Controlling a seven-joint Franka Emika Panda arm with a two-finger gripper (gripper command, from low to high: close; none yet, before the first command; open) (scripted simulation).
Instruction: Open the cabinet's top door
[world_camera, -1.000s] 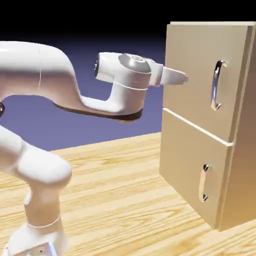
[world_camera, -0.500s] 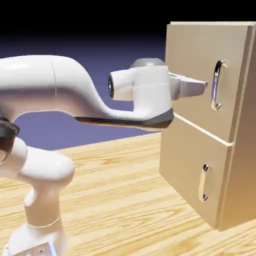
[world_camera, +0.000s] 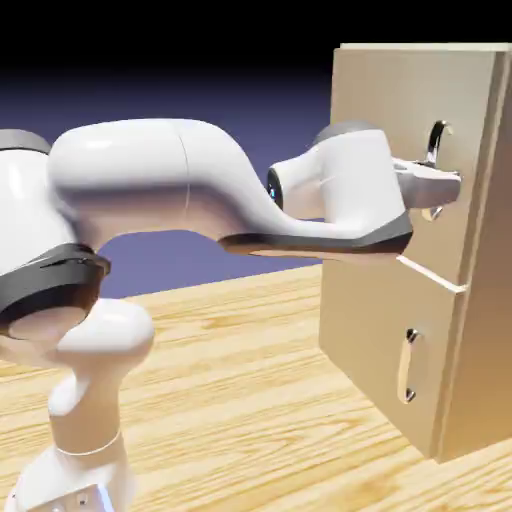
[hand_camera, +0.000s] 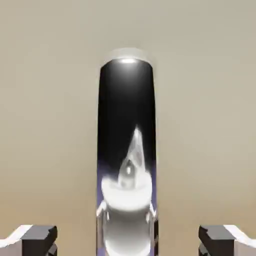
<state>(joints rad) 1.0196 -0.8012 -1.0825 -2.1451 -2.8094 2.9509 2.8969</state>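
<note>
Counter (world_camera: 250, 400): a light wooden surface with long, wavy grain lines running roughly left to right, lit warm yellow. It fills the lower half of the exterior view and extends from the near edge back to a straight far edge. Backdrop (world_camera: 200, 90): a plain blue-violet field behind the counter's far edge, palest just above that edge and darkening upward to near black along the top.

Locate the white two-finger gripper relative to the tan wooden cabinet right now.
In the exterior view, the white two-finger gripper is at the tan wooden cabinet's upper right, at the long curved silver bar handle of the top door, above the smaller lower panel.
</note>
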